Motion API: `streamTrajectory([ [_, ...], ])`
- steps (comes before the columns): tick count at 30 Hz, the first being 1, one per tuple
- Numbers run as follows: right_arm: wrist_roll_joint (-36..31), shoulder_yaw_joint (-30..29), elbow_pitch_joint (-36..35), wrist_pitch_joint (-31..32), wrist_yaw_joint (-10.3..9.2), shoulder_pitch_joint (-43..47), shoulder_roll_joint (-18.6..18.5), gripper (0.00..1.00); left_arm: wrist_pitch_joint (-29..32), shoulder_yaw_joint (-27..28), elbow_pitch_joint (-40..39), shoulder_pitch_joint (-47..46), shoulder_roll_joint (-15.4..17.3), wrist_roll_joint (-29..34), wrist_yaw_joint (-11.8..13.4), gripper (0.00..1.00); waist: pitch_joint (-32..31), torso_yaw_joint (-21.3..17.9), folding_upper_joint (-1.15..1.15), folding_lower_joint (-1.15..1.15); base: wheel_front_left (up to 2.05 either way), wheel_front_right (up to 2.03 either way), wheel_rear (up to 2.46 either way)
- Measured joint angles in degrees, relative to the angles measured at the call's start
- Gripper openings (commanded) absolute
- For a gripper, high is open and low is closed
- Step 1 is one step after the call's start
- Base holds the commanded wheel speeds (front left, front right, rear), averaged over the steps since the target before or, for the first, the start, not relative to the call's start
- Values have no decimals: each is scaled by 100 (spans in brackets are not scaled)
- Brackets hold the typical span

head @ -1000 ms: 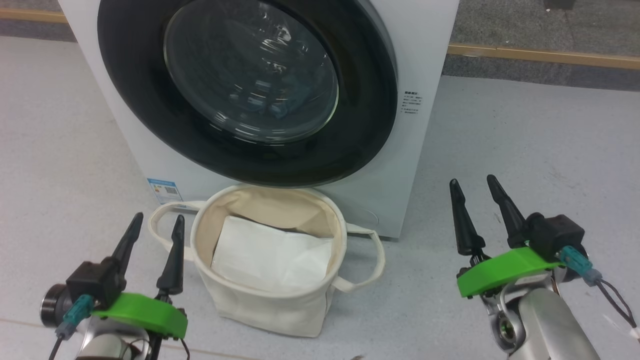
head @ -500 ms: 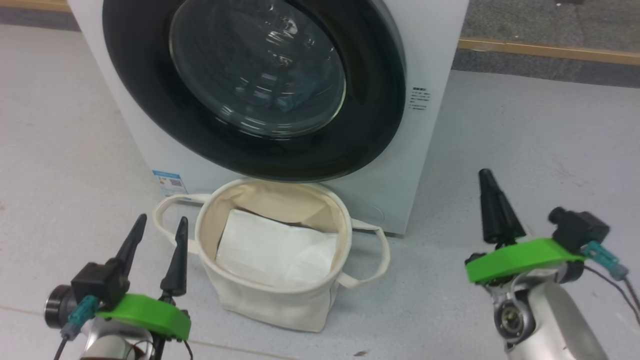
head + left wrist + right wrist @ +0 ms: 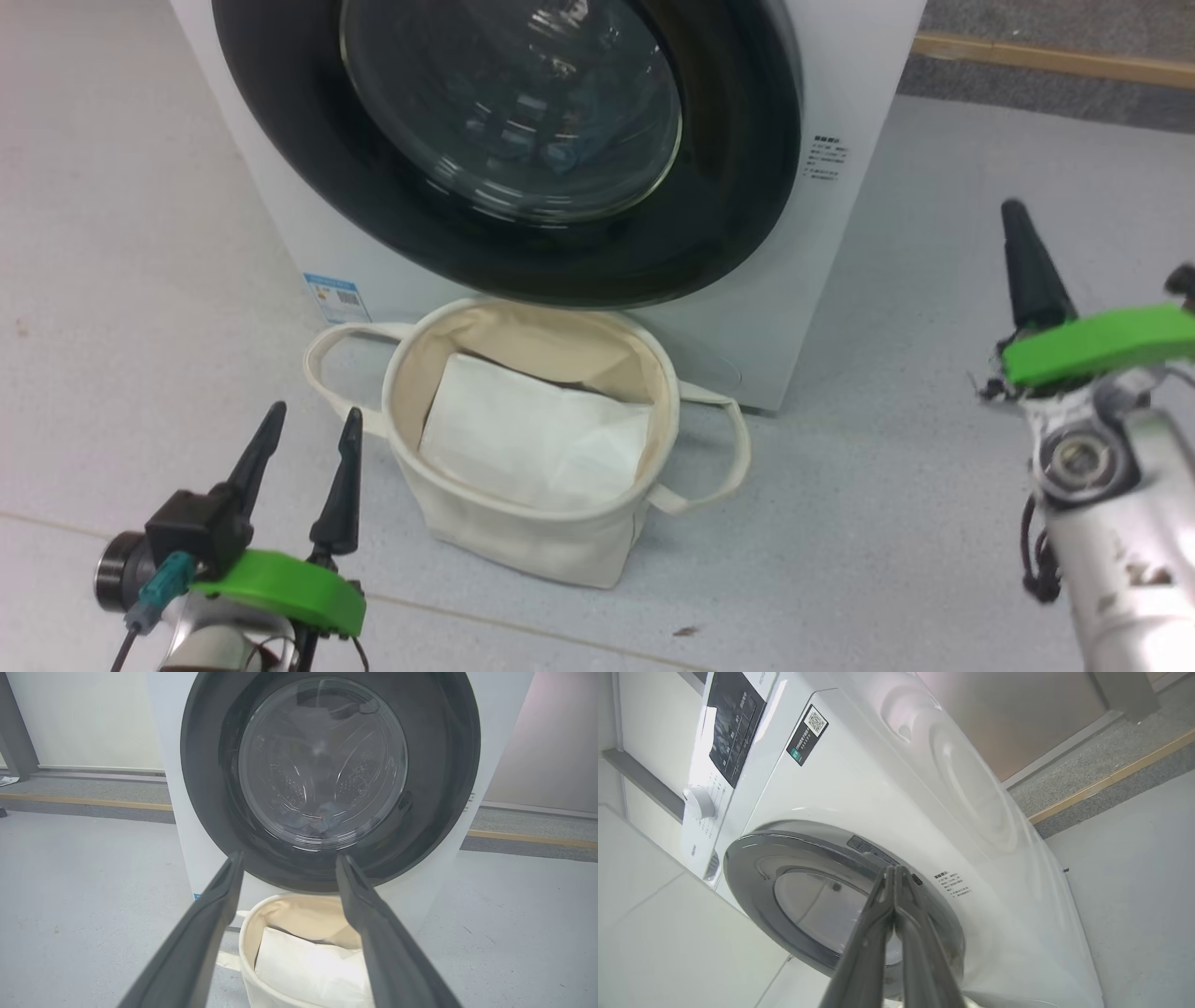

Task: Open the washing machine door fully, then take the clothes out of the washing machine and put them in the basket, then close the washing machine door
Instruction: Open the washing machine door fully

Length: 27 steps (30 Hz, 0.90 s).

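The large round washing machine door [image 3: 523,140], glossy black around bulging glass, sits shut on the white boxy washing machine [image 3: 850,75], with the light blue clothes [image 3: 313,819] dim behind it. The round cream canvas basket [image 3: 523,541] stands just under the door's lower rim, so the swinging door may snag it. The right gripper [image 3: 1013,213], fingers pressed together, could slip off the slick rim. The left gripper [image 3: 315,413] hangs spread apart beside the basket.

Bright, even overhead light leaves only faint shadows beside the basket [image 3: 523,546], streaks white glare across the washing machine door [image 3: 513,103] glass, and both wrist views blur their near fingers [image 3: 196,942].
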Motion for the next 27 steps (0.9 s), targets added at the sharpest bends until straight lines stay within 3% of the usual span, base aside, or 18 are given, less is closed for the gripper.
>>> streamTrajectory([
  [6, 1346, -209, 457, 851, 0, -697, -416, 0, -4, -7, 1, -194, -101, 0, -77, 100, 231, 117, 0, 0, 0, 0, 0],
  [14, 2242, -221, 1099, 1991, -1, -1633, -698, 0, -8, -31, 20, -438, -227, 83, -107, 100, 626, 305, 0, 0, 0, 0, 0],
  [19, 2537, -22, 1428, 2682, -1, -2113, -721, 0, -8, -31, 15, -619, -394, 158, -196, 100, 898, 442, 0, 0, 0, 0, 0],
  [27, 2730, 75, 1972, 3097, -1, -2869, -758, 0, -8, -29, 48, -831, -668, 312, -305, 100, 1223, 650, 0, 0, 0, 0, 0],
])
